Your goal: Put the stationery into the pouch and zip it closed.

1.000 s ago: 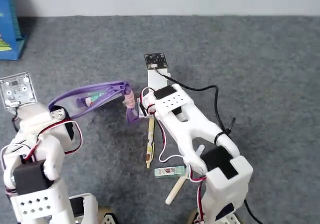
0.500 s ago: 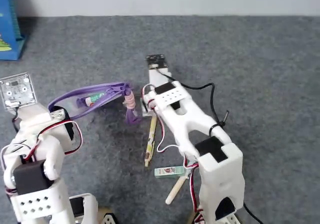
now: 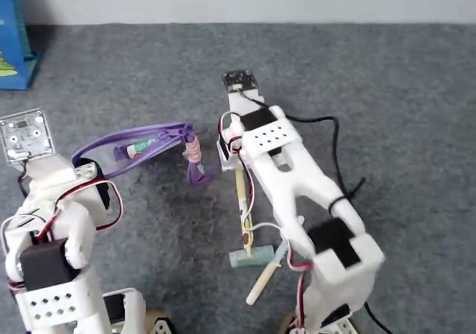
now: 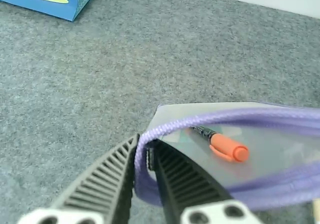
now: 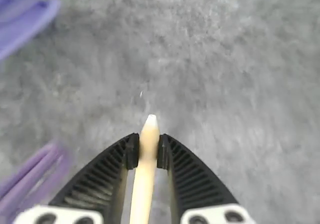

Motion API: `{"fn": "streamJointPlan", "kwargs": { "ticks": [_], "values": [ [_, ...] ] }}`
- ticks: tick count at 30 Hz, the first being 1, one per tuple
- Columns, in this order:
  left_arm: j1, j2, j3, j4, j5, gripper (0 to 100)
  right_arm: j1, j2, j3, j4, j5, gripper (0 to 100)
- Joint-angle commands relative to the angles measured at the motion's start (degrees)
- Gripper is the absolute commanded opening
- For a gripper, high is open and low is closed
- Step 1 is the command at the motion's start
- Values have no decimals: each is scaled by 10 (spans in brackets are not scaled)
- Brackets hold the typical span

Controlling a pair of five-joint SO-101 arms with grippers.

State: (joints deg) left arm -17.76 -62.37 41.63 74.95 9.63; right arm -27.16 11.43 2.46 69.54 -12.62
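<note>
The purple clear-sided pouch [image 3: 141, 144] is held open over the grey carpet with an orange-capped pen [image 4: 222, 146] inside. My left gripper [image 4: 145, 154] is shut on the pouch's zipper edge at its left end [image 3: 83, 164]. My right gripper [image 5: 148, 134] is shut on a cream pencil [image 3: 242, 204], just right of the pouch's mouth, where a pink zip pull [image 3: 193, 149] hangs. In the high view the pencil slants down from the right gripper [image 3: 235, 167] toward the near edge. A corner of the pouch [image 5: 20, 7] appears in the right wrist view.
A small green eraser box [image 3: 249, 256] and a pale stick [image 3: 264, 278] lie on the carpet beneath the right arm. A blue box [image 3: 11, 44] stands at the far left edge. Bare carpet spreads to the right and toward the back wall.
The right arm has swung to the right with the pencil; the pencil's free end has shifted right, toward the eraser box. The left arm and the pouch have stayed put.
</note>
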Motion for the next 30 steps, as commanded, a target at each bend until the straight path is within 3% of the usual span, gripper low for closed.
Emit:
{"fn": "streamJointPlan", "kwargs": {
  "ticks": [1,7,16,24,30],
  "values": [
    [-4,5,-1,-11,2,11,6,-97,-20,41,7,8],
    [6,5,0,-11,2,11,-2,-238,-4,68,7,7],
    [50,6,10,-27,1,11,-87,-484,29,65,7,7],
    [51,6,11,-38,1,11,-168,-608,36,-26,7,7],
    [51,6,11,-37,1,11,-193,-625,91,-164,7,7]
  ]
}}
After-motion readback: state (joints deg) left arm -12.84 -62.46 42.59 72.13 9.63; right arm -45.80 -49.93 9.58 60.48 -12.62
